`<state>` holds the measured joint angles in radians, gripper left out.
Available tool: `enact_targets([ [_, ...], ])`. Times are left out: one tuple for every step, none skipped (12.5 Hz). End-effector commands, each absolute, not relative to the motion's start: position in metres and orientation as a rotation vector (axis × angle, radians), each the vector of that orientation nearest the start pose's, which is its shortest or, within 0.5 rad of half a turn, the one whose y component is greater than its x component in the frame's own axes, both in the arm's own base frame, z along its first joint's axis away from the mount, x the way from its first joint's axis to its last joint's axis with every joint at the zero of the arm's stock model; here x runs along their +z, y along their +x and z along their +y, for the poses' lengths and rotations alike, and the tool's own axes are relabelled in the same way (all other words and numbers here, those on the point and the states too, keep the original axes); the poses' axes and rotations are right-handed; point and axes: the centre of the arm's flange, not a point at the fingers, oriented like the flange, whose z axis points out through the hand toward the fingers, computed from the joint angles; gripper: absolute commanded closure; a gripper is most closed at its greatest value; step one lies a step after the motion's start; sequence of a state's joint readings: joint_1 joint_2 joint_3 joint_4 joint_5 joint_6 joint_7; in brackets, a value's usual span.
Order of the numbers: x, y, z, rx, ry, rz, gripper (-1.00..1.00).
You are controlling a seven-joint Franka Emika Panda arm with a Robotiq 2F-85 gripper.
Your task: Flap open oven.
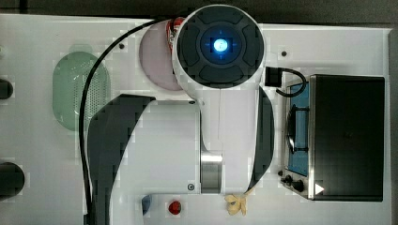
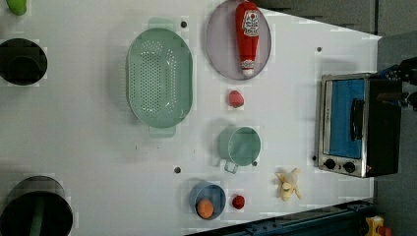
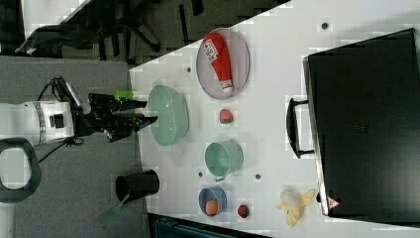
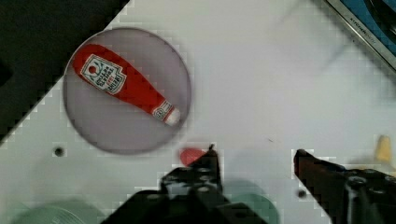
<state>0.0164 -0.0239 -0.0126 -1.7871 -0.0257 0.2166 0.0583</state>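
Overhead, gripper (image 4: 254, 154) spread apart, holding nothing; oven (image 2: 356, 125) at table (image 2: 98, 137) edge, door closed.

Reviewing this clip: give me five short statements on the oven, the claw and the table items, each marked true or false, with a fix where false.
1. The oven door is shut. True.
2. The claw grips the oven handle. False: it is open, holds nothing, and is above the table away from the oven.
3. The ketchup bottle lies on the round plate. True.
4. The banana sits inside the green colander. False: it lies on the bare table near the oven's knob end.
5. The blue bowl holds an orange item. True.
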Motion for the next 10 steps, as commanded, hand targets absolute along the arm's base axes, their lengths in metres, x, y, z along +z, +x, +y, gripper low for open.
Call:
enact_targets([
  [0.6200,0.4550,-0.0397,-0.006,-2.877,1.275,-0.59],
  [0.6200,0.4550,-0.0396,-0.006,-2.878,1.275,-0.81],
  [0.6201,0.4550,-0.0396,-0.007,-2.878,1.275,-0.99],
  [0.6200,0.4550,-0.0396,-0.006,-2.878,1.275,-1.00],
  [0.6200,0.4550,-0.0396,-0.006,-2.878,1.275,-1.00],
  [0.6201,0.4550,-0.0396,-0.007,-2.878,1.275,-0.90],
  [0.6201,0.4550,-0.0396,-0.007,-2.877,1.275,-0.65],
  [0.6200,0.4549,-0.0400,-0.006,-2.877,1.276,-0.39],
  [0.6199,0.4549,-0.0408,-0.005,-2.876,1.278,-0.15],
  [0.6196,0.4547,-0.0425,-0.004,-2.874,1.282,0.08],
])
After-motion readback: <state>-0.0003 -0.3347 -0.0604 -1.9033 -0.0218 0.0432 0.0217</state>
